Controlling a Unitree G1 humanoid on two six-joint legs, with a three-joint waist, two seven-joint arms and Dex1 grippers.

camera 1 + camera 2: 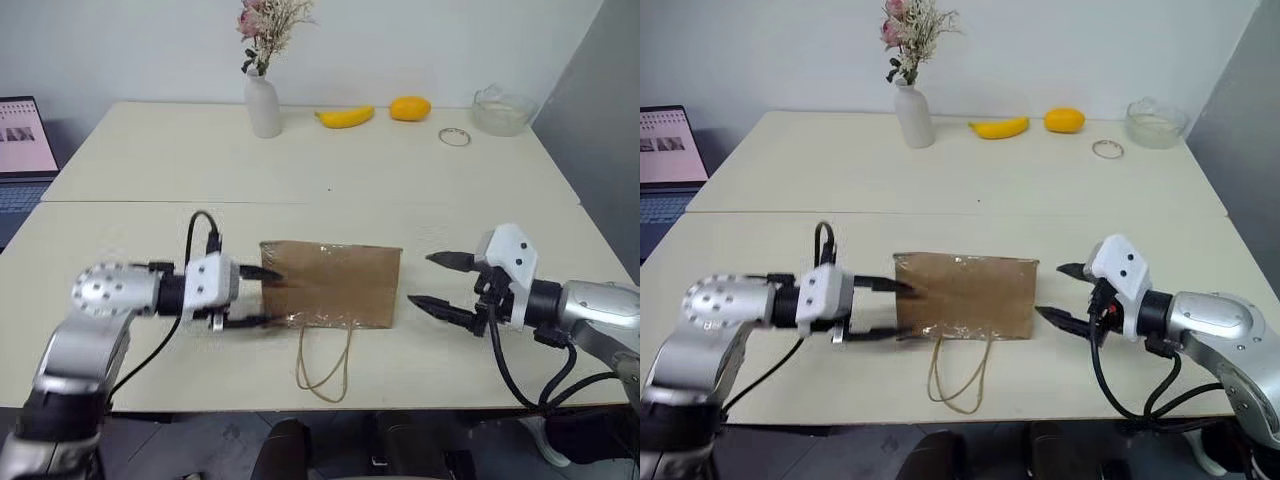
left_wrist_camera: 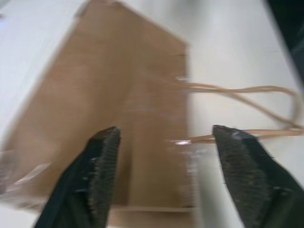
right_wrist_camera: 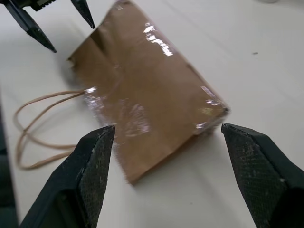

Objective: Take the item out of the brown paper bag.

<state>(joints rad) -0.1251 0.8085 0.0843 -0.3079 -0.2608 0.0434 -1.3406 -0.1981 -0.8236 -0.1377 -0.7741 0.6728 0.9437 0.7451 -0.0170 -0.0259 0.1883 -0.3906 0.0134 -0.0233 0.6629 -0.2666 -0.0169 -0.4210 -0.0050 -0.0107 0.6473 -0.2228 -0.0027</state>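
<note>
Pale worktop [image 1: 150,160] against white wall. Far row, left to right: laptop [image 1: 25,150] at left edge, white vase [image 1: 263,105] with dried flowers, banana [image 1: 345,117], orange fruit [image 1: 410,108], ring [image 1: 454,137], glass bowl [image 1: 503,110]; all well apart from the bag. Left gripper [image 1: 262,296] at bag's left edge, fingers spread. Brown paper bag [image 1: 335,285] flat mid-worktop, crinkled, glossy tape patches, string handles [image 1: 325,372] trailing toward near edge. Right gripper [image 1: 437,281] just beside right edge, fingers spread, not touching. Nothing blocking either side.

Brown paper bag [image 1: 333,284] lying flat on table, string handles toward near edge
</note>
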